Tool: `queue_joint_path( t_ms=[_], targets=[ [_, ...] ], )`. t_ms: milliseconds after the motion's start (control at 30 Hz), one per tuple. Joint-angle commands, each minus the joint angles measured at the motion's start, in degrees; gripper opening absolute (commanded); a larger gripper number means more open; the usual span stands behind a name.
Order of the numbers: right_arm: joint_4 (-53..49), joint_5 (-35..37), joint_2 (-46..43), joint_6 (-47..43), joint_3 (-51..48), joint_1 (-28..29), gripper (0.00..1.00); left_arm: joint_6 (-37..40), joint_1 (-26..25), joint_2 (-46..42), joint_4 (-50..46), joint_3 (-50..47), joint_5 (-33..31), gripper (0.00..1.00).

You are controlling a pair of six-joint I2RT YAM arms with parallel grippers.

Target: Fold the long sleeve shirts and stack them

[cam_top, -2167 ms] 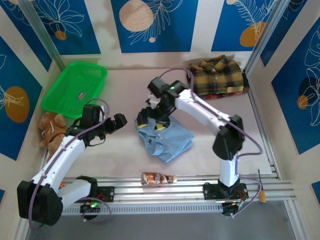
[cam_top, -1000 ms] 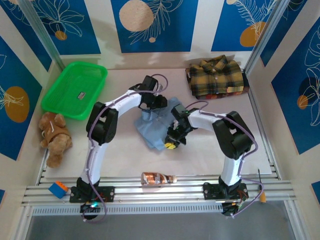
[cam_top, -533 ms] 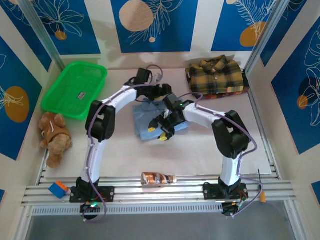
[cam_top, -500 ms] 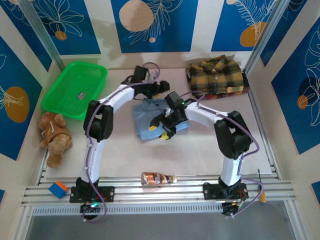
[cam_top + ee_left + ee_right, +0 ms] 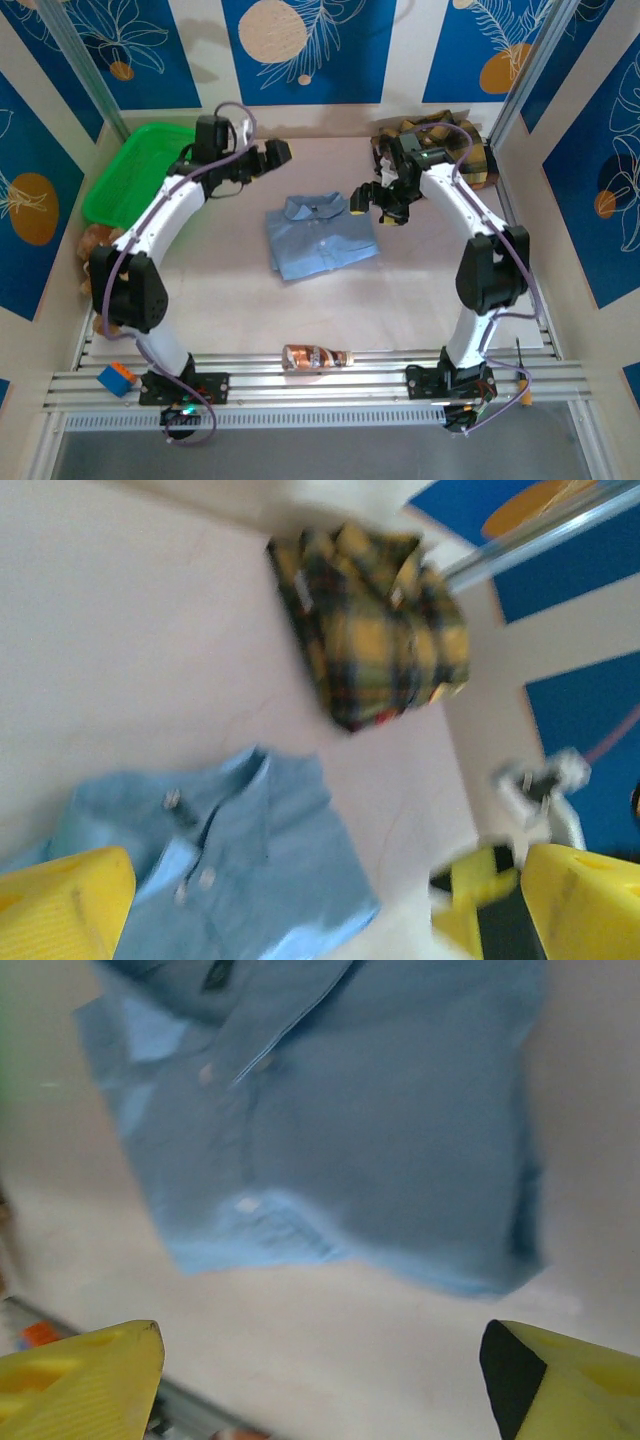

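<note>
Table (image 5: 420, 300) from above: blue shirt (image 5: 320, 235) lies folded at its middle, plaid shirt (image 5: 475, 160) folded in the far right corner. Left gripper (image 5: 266, 156) and right gripper (image 5: 376, 206) hang spread and empty beyond the blue shirt's collar end.

Left wrist: yellow fingers (image 5: 60, 900) wide apart, both shirts below.

Right wrist: fingers (image 5: 80, 1375) wide apart over the blue shirt.

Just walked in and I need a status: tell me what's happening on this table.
Shirt folding is under way. The light blue shirt lies folded in the middle, with the left gripper and right gripper hovering open beside its collar end, holding nothing. The plaid shirt sits folded in the far right corner; the two are not yet stacked.
</note>
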Motion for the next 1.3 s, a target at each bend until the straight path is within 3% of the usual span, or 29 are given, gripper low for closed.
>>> queue_joint_path(
  t_ms=[0, 367, 700, 900, 1000, 1067, 1133, 1267],
  targets=[
    [0.30, 3.78, 7.35, -8.82, 1.48, -1.57, 0.84, 0.52, -1.49, -0.58, -1.56, -9.67, -4.08, 0.98],
    [6.20, -1.03, 19.41, -8.57, 6.36, -1.09, 0.83, -4.97, -7.63, 2.26, 8.33, -23.97, -9.92, 0.94],
    [5.60, 0.22, 25.20, -4.78, 7.99, 2.49, 0.77, -6.17, -8.51, 8.52, 13.21, -25.24, -8.73, 0.91],
    [5.16, 0.04, 27.33, -2.87, 10.80, 6.01, 0.55, -6.12, -8.73, 9.92, 16.22, -26.67, -7.08, 0.91],
    [3.42, 1.76, 28.66, -2.40, 14.04, 7.60, 0.32, -6.41, -8.86, 10.04, 18.64, -27.27, -6.06, 0.91],
    [1.45, 5.97, 29.00, -1.38, 16.32, 7.79, 0.13, -6.38, -8.77, 9.49, 19.76, -27.37, -5.78, 0.92],
    [-0.73, 11.77, 28.62, -1.11, 18.66, 7.70, 0.01, -6.22, -8.73, 8.37, 20.74, -27.47, -5.76, 0.93],
    [-5.46, 27.24, 26.54, -3.38, 25.09, 7.26, 0.00, -5.49, -8.60, 4.57, 20.62, -25.36, -6.15, 0.97]
  ],
)
